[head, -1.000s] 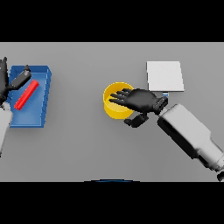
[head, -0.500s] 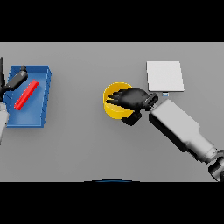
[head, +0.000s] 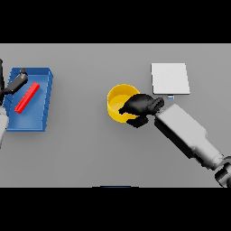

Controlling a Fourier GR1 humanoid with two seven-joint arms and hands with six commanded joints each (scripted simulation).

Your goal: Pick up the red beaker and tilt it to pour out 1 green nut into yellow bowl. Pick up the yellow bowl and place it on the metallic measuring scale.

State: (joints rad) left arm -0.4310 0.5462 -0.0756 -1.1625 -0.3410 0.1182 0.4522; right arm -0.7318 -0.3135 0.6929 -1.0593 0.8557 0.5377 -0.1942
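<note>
the right hand (head: 140,107) curls over the near rim of the yellow bowl (head: 118,100), gripping it for lifting; the metallic scale (head: 170,78) lies just beyond the hand on the worktop (head: 90,149).

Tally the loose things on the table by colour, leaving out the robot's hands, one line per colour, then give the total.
Yellow: 1, the yellow bowl
Red: 1, the red beaker, lying in the tray
Blue: 1, the blue tray
Light grey: 1, the measuring scale
Total: 4
</note>
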